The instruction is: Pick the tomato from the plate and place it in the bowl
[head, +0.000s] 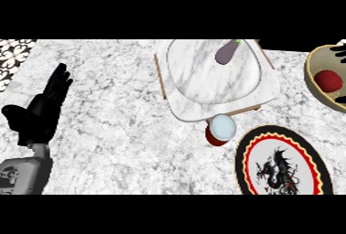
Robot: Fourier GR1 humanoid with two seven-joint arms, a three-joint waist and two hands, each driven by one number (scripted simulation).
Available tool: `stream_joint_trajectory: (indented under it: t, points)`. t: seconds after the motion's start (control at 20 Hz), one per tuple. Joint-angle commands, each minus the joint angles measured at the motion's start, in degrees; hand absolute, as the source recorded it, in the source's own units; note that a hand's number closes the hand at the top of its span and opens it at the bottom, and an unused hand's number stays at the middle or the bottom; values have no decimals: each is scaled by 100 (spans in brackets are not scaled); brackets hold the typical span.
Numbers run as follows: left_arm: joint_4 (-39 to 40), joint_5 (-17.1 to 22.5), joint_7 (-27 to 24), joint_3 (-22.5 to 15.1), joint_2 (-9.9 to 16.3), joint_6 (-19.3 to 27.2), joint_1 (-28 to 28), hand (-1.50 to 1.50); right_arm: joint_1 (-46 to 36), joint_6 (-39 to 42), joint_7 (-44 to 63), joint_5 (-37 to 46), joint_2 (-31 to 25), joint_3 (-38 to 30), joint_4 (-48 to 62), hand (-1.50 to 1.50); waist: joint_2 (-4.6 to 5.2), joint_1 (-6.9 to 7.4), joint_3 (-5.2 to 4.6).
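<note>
The red tomato (329, 80) lies inside the tan-rimmed bowl (312, 77) at the right edge. The plate with a red and yellow rim and a dragon picture (251, 157) sits at the lower right with nothing on it. My left hand (42, 107) rests open at the far left, fingers up, far from both. Black finger-like shapes (338, 51) show over the bowl just above the tomato, cut off by the right edge. They look like my right hand, but its state is hidden.
A marble tray (202, 77) on a wooden board lies at the top centre and carries a purple eggplant (228, 51). A small red cup with a pale inside (222, 129) stands between the tray and the plate. Bare counter lies between the left hand and the tray.
</note>
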Motion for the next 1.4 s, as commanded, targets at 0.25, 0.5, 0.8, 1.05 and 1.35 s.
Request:
stream_joint_trajectory:
  t: [0.25,0.5,0.8,1.05,1.35]
  points:
    - [-1,73,49,81,9,-16,36,0,-486,1884,102,-1716,-526,-1683,905,-150,-40,-113,7]
    - [-2,82,27,83,15,-46,39,0,-187,2366,366,-1925,-1043,-1881,1000,-150,31,-95,27]
    - [48,92,-5,170,3,27,-42,0,66,2781,587,-2064,-1342,-1997,927,-150,90,-124,56]
    - [-59,15,-25,82,-49,61,123,0,224,3428,857,-2267,-1493,-2167,970,-150,44,-137,78]
    - [-54,51,15,147,-48,93,54,0,357,3779,1005,-2580,-1587,-2434,794,-150,27,-249,93]
